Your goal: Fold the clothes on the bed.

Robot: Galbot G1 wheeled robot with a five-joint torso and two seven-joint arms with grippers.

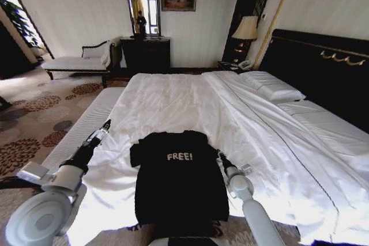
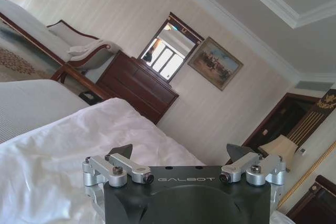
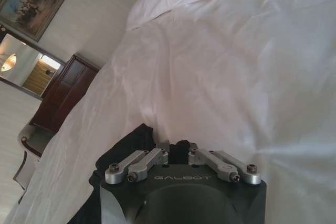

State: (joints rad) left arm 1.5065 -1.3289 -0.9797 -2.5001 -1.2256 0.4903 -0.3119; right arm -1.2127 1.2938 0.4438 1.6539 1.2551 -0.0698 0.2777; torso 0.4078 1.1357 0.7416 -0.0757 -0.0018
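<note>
Gripping the shirt's sleeve edge for a first fold.
Right tool [image 3: 181, 149], fingers drawn narrow, sits at the black shirt [image 1: 180, 180] edge, seemingly pinching cloth; left tool [image 2: 181, 157] hangs wide above the bed [image 1: 173, 102], well off the shirt's other side. I'd say: confirm the pinch, leave the left one where it is, then fold the right sleeve inward over the shirt.

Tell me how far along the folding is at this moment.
Done: the black T-shirt lies spread flat on the bed, lettering up, sleeves out, no fold visible. In hand: the right pincer is closed at the shirt's right sleeve edge, apparently pinching it; the left pincer hovers open, left of the shirt. Left: every fold.
</note>
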